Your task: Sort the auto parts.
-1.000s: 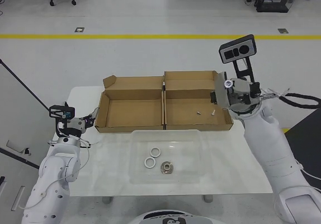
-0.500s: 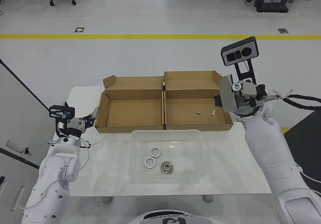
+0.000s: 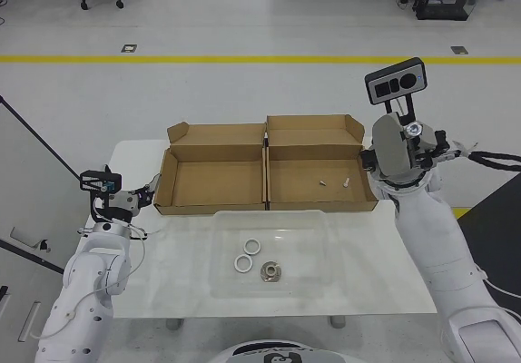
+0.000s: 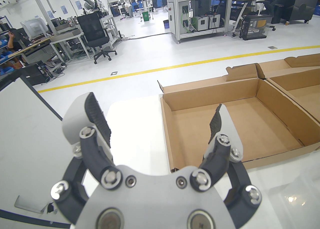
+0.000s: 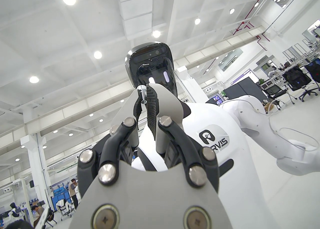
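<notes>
Beside the right box's far right corner my right gripper [image 5: 145, 92] is raised with its fingers turned up, shut on a small silver screw [image 5: 142, 94] at the tips; from above the screw [image 3: 413, 132] glints on top of the wrist. Two more small screws [image 3: 322, 181] [image 3: 344, 181] lie in the right cardboard box [image 3: 297, 186]. The left cardboard box [image 3: 211, 177] holds nothing. A clear tray [image 3: 301, 250] in front holds two white rings [image 3: 252, 246] [image 3: 242, 263] and a metal flanged nut [image 3: 269, 270]. My left gripper [image 4: 155, 103] hangs open and empty just left of the left box.
The white table [image 3: 170, 263] carries both boxes side by side at the back, flaps up. A light grey panel [image 3: 24, 172] leans off the table's left side. Bare tabletop lies on either side of the tray.
The right arm has shifted slightly to the right and turned its raised gripper a little, screw still in its tips. The left arm has not moved.
</notes>
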Robot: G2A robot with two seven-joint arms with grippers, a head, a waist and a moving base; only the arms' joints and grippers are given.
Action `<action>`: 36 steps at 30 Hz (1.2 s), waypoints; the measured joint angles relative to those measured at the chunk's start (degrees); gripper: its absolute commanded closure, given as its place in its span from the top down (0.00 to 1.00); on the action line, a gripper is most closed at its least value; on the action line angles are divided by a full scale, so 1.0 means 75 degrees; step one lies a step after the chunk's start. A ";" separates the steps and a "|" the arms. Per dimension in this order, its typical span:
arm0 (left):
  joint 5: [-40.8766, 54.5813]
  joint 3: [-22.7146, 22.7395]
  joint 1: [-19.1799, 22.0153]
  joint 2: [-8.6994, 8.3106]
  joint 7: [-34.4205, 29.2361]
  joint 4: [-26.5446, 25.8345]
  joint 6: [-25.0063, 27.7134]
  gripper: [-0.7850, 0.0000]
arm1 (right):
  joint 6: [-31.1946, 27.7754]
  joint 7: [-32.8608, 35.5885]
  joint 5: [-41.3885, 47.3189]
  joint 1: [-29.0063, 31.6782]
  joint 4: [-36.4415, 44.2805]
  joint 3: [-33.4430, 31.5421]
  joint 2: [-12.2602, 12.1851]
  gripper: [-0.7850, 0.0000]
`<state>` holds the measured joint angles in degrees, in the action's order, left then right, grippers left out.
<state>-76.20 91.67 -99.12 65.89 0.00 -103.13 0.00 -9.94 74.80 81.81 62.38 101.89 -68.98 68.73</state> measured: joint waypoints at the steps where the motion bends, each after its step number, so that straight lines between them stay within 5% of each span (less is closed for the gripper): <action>1: 0.0000 0.0000 0.0000 0.0000 0.0000 0.0000 0.0000 1.00 | 0.0000 0.0000 0.0000 0.0000 0.0000 0.0000 0.0000 0.00; 18: 0.0000 0.0000 0.0000 0.0000 0.0000 0.0000 0.0000 1.00 | 0.0061 -0.0115 -0.0156 0.0009 -0.0022 -0.0080 -0.0021 0.00; 30: 0.0000 0.0000 0.0000 0.0000 0.0000 0.0000 0.0000 1.00 | 0.2222 0.0533 -0.4403 -0.0094 -0.0792 -0.2372 -0.0671 0.00; 36: 0.0000 0.0000 0.0000 0.0000 0.0000 0.0000 0.0000 1.00 | 0.2730 0.1292 -0.8001 -0.0891 -0.1003 -0.2541 -0.1046 0.00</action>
<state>-76.20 91.67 -99.12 65.89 0.00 -103.13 0.00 10.53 84.49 21.80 55.70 94.37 -88.04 60.88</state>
